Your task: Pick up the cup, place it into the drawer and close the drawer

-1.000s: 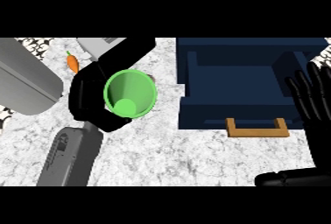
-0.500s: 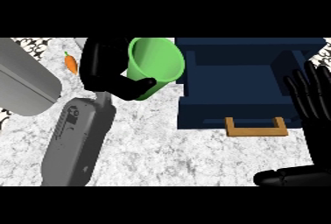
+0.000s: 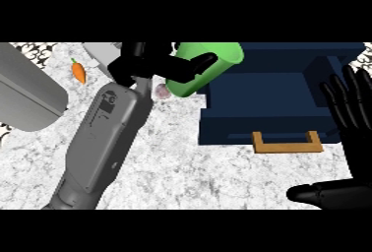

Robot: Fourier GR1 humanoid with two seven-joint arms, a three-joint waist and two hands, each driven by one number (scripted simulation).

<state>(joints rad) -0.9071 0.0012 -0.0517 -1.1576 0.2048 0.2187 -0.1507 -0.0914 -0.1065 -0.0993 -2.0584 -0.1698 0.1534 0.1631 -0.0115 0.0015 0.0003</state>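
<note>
**Counter stock: one cup held, one drawer open**

- Cup (image 3: 207, 66), one: bright green, plain, tilted. I see my left hand (image 3: 156, 66) curled round it, thumb across its side; it sits to that hand's right, at the drawer's far-left corner.
- Drawer (image 3: 276, 106), one: dark blue, pulled open, a tan handle (image 3: 287, 145) on its front. It lies just left of my right hand.
- Right hand (image 3: 355, 118), one: fingers straight and spread, resting upright, holding nothing.
- Carrot (image 3: 78, 70), one: small, orange, left of my left hand.
</note>
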